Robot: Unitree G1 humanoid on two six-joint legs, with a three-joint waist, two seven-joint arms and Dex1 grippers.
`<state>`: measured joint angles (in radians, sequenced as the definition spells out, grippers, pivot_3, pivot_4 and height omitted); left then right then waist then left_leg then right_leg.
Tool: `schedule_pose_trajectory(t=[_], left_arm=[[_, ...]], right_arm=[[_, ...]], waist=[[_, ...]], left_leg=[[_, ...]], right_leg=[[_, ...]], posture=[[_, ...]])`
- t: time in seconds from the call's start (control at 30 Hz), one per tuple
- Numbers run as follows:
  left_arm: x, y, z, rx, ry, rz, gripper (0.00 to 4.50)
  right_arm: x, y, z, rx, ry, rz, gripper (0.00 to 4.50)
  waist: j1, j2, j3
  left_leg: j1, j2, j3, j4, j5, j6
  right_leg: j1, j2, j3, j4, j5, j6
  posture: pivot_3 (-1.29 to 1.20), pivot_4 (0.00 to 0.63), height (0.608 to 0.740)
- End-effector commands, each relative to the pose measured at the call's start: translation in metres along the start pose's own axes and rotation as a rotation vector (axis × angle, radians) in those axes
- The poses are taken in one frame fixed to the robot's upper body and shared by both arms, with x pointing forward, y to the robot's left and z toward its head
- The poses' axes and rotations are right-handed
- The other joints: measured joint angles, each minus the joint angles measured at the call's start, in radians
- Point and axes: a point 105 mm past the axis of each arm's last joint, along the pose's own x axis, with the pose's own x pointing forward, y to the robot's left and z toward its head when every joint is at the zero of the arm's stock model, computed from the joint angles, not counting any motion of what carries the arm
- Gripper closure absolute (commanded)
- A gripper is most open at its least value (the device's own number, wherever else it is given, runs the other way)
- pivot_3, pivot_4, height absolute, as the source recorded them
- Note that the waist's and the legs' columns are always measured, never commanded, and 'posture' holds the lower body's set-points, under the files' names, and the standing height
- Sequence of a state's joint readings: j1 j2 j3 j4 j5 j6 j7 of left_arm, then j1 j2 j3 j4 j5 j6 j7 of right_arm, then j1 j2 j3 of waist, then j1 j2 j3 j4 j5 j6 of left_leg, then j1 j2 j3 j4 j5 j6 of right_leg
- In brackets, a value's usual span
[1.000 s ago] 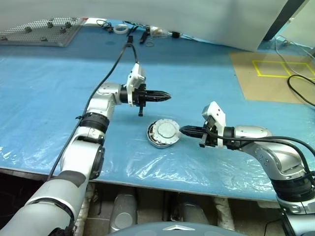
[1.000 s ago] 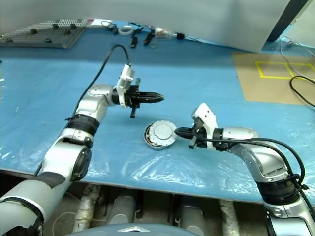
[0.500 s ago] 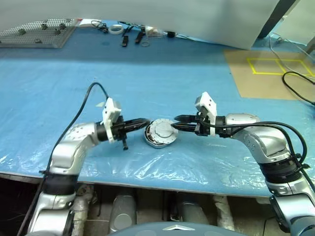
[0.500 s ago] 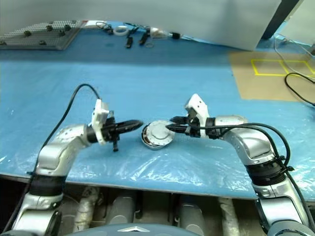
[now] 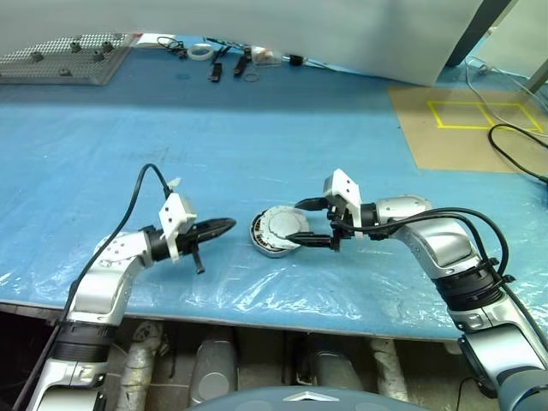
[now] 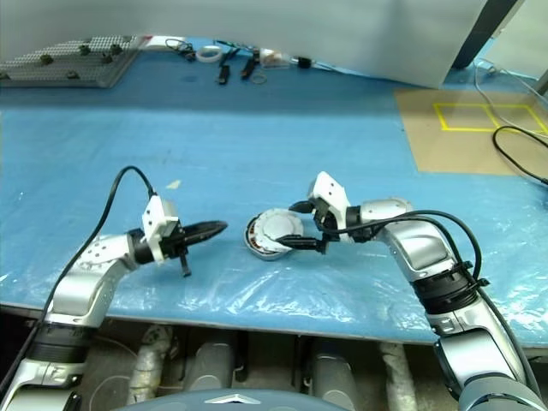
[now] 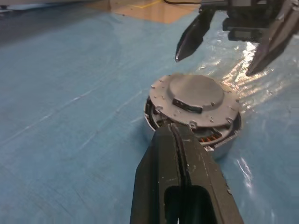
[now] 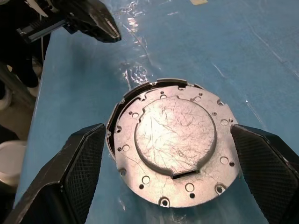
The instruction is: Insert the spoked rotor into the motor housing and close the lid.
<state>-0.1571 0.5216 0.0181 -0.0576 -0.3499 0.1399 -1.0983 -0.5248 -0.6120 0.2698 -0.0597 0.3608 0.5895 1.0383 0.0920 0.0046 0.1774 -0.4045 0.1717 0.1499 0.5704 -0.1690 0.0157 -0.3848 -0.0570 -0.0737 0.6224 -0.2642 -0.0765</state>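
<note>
Grey scratched lid (image 8: 175,154) sits skewed on the copper-wound motor housing (image 7: 223,140)

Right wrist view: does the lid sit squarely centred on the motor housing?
No, the lid lies shifted, leaving a dark crescent of the motor housing uncovered along one edge.

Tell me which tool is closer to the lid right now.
Right. The right tool stands open with its fingers on either side of the lid, which sits slightly askew on the motor housing. The left tool is shut, pointing at it from just beside.
</note>
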Motion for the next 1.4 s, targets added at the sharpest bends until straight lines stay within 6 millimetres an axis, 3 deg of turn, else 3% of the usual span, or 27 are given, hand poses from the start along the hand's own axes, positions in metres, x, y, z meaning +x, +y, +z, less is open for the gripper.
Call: schedule_pose_trajectory(t=[0.03, 0.17, 0.33, 0.67, 0.87, 0.97, 1.13, 1.4], left_arm=[[-0.006, -0.003, 0.001, 0.015, -0.022, -0.035, 4.5], [-0.004, 0.002, 0.003, -0.001, -0.047, 0.005, 4.5], [0.001, -0.008, 0.003, -0.004, -0.05, 0.006, 4.5], [0.004, -0.008, 0.012, 0.004, -0.037, 0.04, 4.5], [0.004, -0.009, 0.011, -0.004, -0.026, 0.055, 4.5], [0.004, -0.009, 0.012, -0.008, -0.028, 0.06, 4.5], [0.002, -0.01, 0.011, -0.006, -0.023, 0.057, 4.5], [0.004, -0.008, 0.02, 0.006, -0.021, 0.062, 4.5]], right_arm=[[0.005, -0.002, 0.005, -0.082, -0.01, 0.0, 0.02], [0.011, -0.005, 0.0, -0.11, -0.002, -0.021, 0.02], [0.015, -0.004, -0.014, -0.149, 0.045, -0.016, 0.02], [0.022, -0.007, -0.017, -0.174, 0.055, -0.001, 0.02], [0.023, -0.005, -0.018, -0.188, 0.06, 0.021, 1.51], [0.023, -0.005, -0.019, -0.195, 0.063, 0.025, 1.52], [0.023, -0.008, -0.012, -0.185, 0.043, 0.006, 1.52], [0.021, -0.007, 0.021, -0.173, -0.028, 0.033, 1.52]], waist=[[0.0, 0.0, 0.0], [0.003, 0.0, 0.0], [0.0, 0.0, 0.0], [-0.002, 0.0, -0.001], [-0.003, 0.001, -0.001], [-0.003, 0.001, -0.001], [-0.004, 0.001, -0.001], [-0.02, 0.001, -0.001]], left_leg=[[0.0, 0.0, 0.0, 0.0, 0.0, 0.0], [0.0, 0.0, 0.0, 0.002, -0.001, -0.001], [0.001, 0.0, 0.0, 0.002, 0.0, -0.001], [0.003, 0.0, 0.001, 0.002, -0.001, -0.001], [0.003, 0.0, 0.001, 0.002, 0.0, 0.0], [0.003, 0.0, 0.001, 0.002, 0.0, 0.0], [0.003, 0.0, 0.001, 0.002, 0.0, 0.0], [0.003, 0.0, 0.0, 0.003, 0.0, 0.0]], right_leg=[[0.0, 0.0, 0.0, 0.0, 0.0, 0.0], [0.001, 0.0, 0.0, 0.001, 0.0, 0.0], [0.001, 0.0, 0.0, 0.001, 0.0, 0.0], [0.003, 0.0, 0.001, 0.002, 0.0, 0.0], [0.003, 0.0, 0.001, 0.002, 0.0, 0.0], [0.003, 0.0, 0.001, 0.002, 0.0, 0.0], [0.003, 0.0, 0.001, 0.002, 0.0, 0.0], [0.002, 0.0, 0.001, 0.002, 0.0, 0.0]], posture=[[0.0, 0.15, 0.74], [0.0, 0.15, 0.74], [0.0, 0.15, 0.74], [0.0, 0.15, 0.74], [0.0, 0.15, 0.74], [0.0, 0.15, 0.74], [0.0, 0.15, 0.74], [0.0, 0.15, 0.74]])
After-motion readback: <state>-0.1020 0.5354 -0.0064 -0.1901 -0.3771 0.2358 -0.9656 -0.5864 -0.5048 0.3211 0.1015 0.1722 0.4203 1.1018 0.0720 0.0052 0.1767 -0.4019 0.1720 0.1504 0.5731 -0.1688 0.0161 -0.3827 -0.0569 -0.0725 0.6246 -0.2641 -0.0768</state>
